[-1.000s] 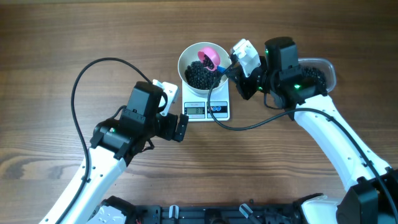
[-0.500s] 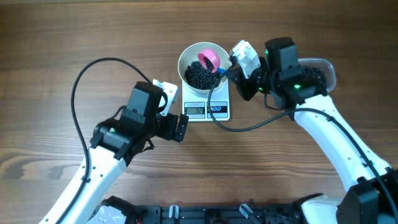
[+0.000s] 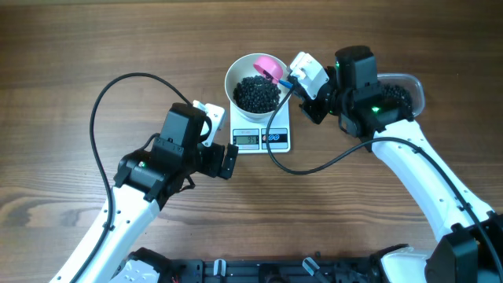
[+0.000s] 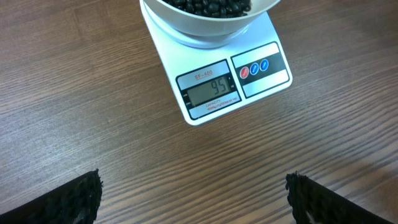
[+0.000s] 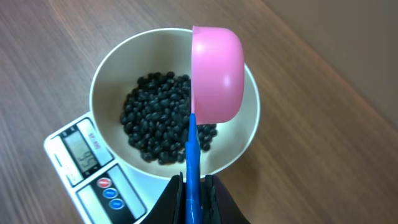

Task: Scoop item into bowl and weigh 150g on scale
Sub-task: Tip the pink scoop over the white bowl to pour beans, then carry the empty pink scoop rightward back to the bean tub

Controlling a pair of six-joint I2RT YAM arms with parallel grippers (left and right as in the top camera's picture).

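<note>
Overhead gives me the bowl (image 3: 229,85) sitting on the scale (image 3: 281,126), with the beans (image 3: 255,94) heaped dark inside it. The pink scoop (image 3: 269,66) hangs over the bowl's far right rim, and its blue handle (image 3: 283,77) runs into the right gripper (image 3: 293,79). From up here I cannot make out how its jaws stand. A clear tub (image 3: 409,82) is mostly hidden behind the right arm, and the scale's display is too small to read.

Left wrist: the left gripper (image 4: 193,186) stands wide open. Only its black fingertips (image 4: 78,199) poke in at the bottom corners, with bare wooden table (image 4: 93,93) between them. The top edge cuts off most of the bowl. The display reads 95.

Right wrist: the jaws are clamped on the blue handle at the bottom edge. The scoop is tipped on its side above the bowl, pink back towards me, so its inside is hidden. Beans cover the bowl's floor. The scale is partly under the bowl, and its display is skewed and hard to read.
</note>
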